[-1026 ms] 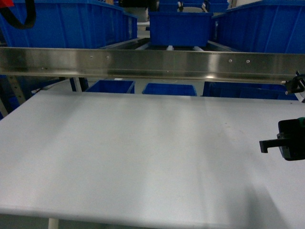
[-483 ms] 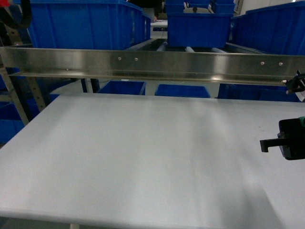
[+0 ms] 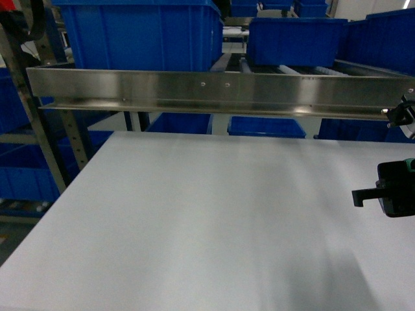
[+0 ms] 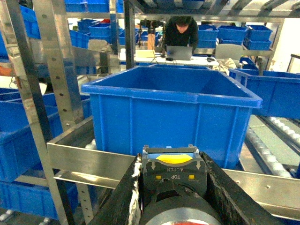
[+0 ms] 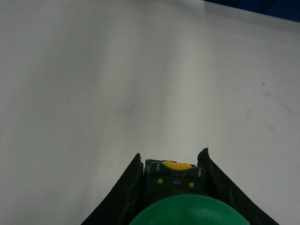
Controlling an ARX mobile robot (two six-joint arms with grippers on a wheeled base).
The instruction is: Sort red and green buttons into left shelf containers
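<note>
A white counter (image 3: pixel 214 220) fills the foreground, and behind it the left shelf (image 3: pixel 220 94) carries bright-blue containers (image 4: pixel 171 112) on steel rails and roller tracks. The right pincer (image 5: pixel 171 164) hangs above the counter, clamped on the green button (image 5: pixel 187 211), whose cap fills the bottom of the right wrist view. The left pincer (image 4: pixel 171 161), facing a large container on the shelf, grips a button (image 4: pixel 172 176); its cap is red.
</note>
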